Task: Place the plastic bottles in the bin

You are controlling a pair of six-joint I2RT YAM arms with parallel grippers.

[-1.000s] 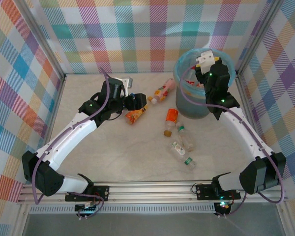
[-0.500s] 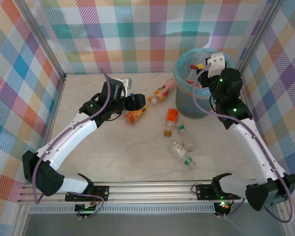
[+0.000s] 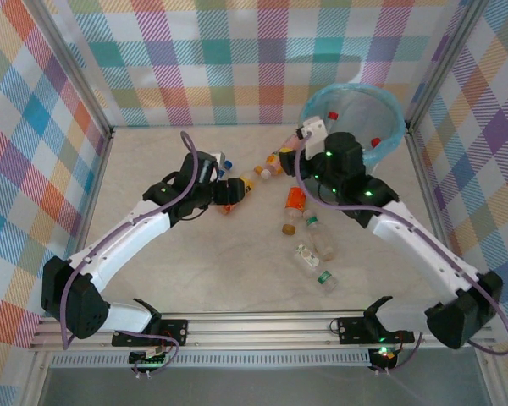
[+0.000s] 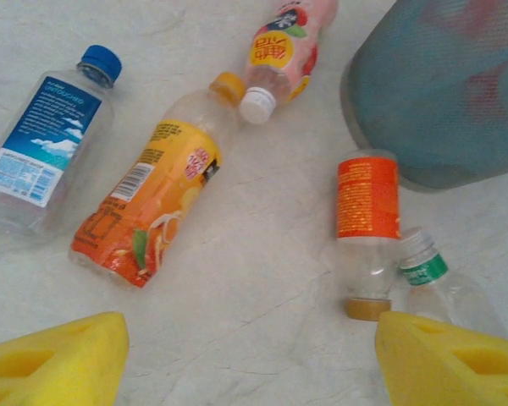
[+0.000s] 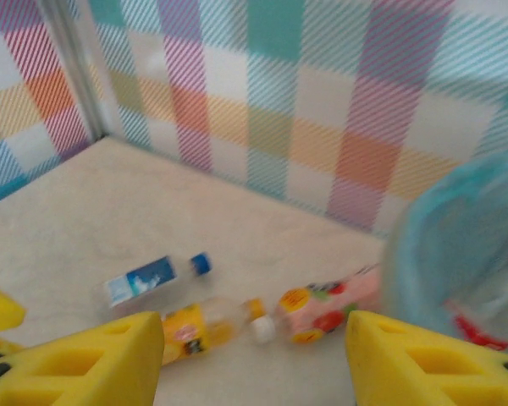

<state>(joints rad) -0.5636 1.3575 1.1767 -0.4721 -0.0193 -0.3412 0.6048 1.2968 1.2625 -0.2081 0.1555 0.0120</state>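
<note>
While the bin [image 3: 394, 127] already holds red-capped bottles [image 3: 332, 116], we see both grippers with fingers spread and nothing between them. The left gripper [image 4: 250, 359] hovers left of the bin above an orange bottle [image 4: 148, 207] and a blue-labelled bottle [image 4: 46, 139]. The right gripper [image 5: 254, 364] hangs just beside the bin.

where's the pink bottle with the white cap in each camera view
Top external: the pink bottle lies at upper centre, left of the bin.
Left wrist: top centre, with the bin to its right.
Right wrist: bottom, right of centre, just left of the bin.
Shared landmark: the bin, to the bottle's right in every view.
</note>
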